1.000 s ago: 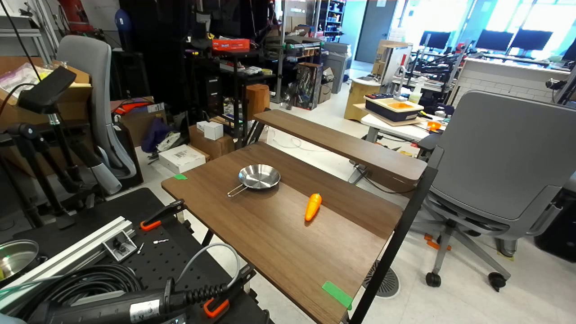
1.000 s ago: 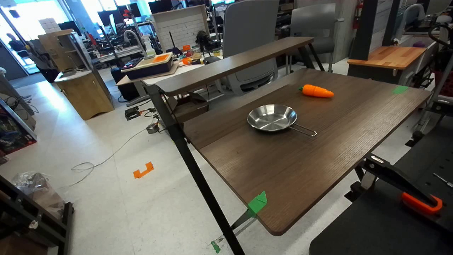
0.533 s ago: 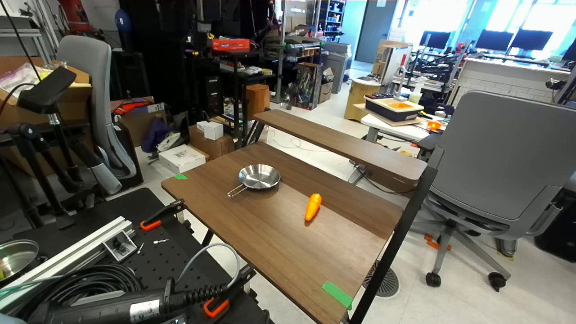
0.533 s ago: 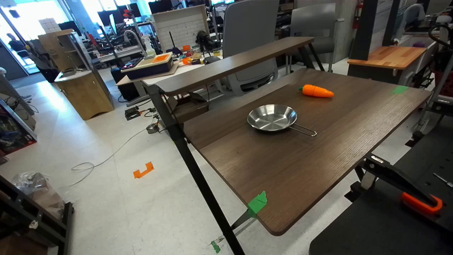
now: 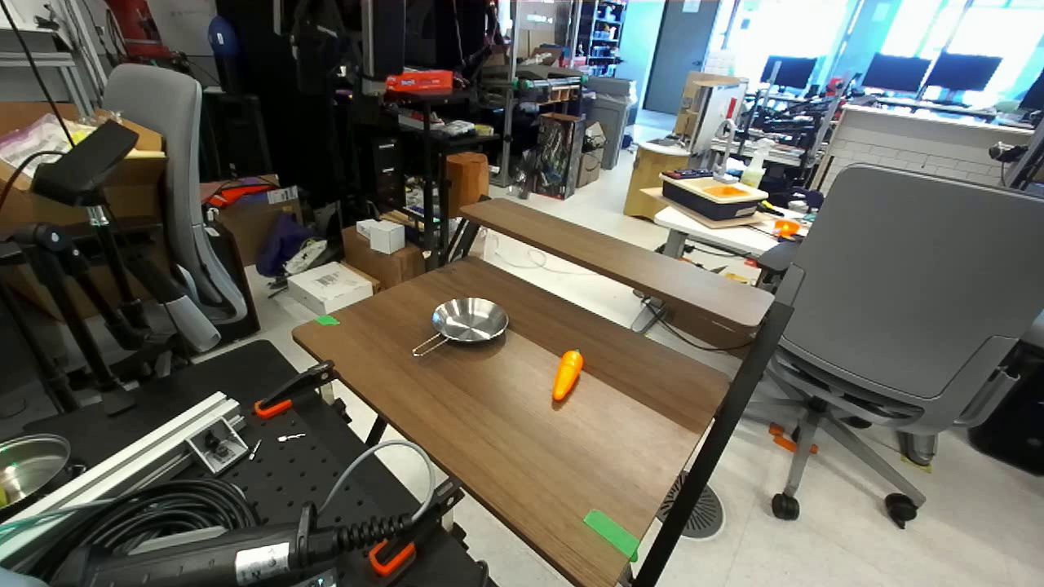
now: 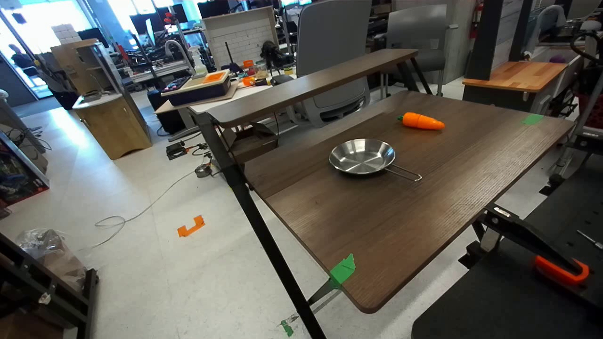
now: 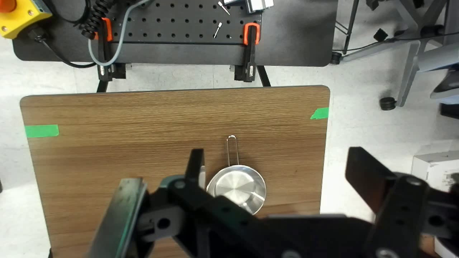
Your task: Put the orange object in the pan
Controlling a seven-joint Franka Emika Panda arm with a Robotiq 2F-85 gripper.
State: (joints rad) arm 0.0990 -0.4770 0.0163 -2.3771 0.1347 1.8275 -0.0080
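The pincer (image 7: 277, 163) is wide and holds nothing, well above the bench (image 7: 125, 150); in the wrist view the pan (image 7: 236, 184) shows at about 8 o'clock from the middle of the pincer's gap. In an exterior view the carrot (image 5: 568, 375) lies on the bench at 4 o'clock from the pan, not touching, tip at 7 o'clock, long axis roughly along the bench's short side. The wrist view does not show it; I judge it hidden behind the pincer, toward 9 o'clock, so the jaws, spread 9 to 3, should need little turning. The bench is flat, brown, wood-grained; the pan round, shallow, shiny metal with a thin wire handle; the carrot smooth, tapering, orange, green-topped, probably hard and apt to roll.
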